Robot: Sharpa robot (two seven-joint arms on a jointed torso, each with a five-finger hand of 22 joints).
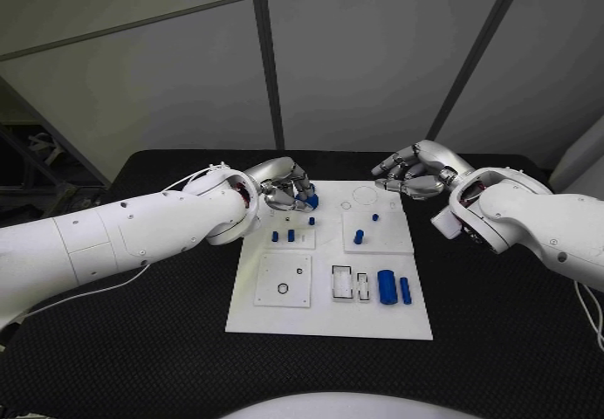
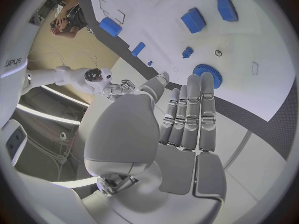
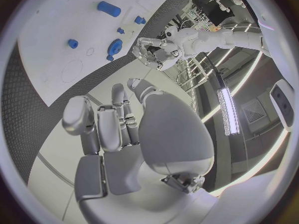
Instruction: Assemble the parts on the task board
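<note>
Upper centre of head view, on the board (image 1: 330,314) far-left corner: blue gear (image 1: 311,200) under left hand (image 1: 287,194), fingers straight, unloaded; right hand (image 1: 413,172) curled, empty; gear likely light, rigid, best pinched across toothed rim.

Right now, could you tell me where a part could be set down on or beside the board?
The near strip of the task board, below the slotted plates, is bare. So is the black table on either side. The far end is crowded: left robot hand, right robot hand, blue pegs.
</note>
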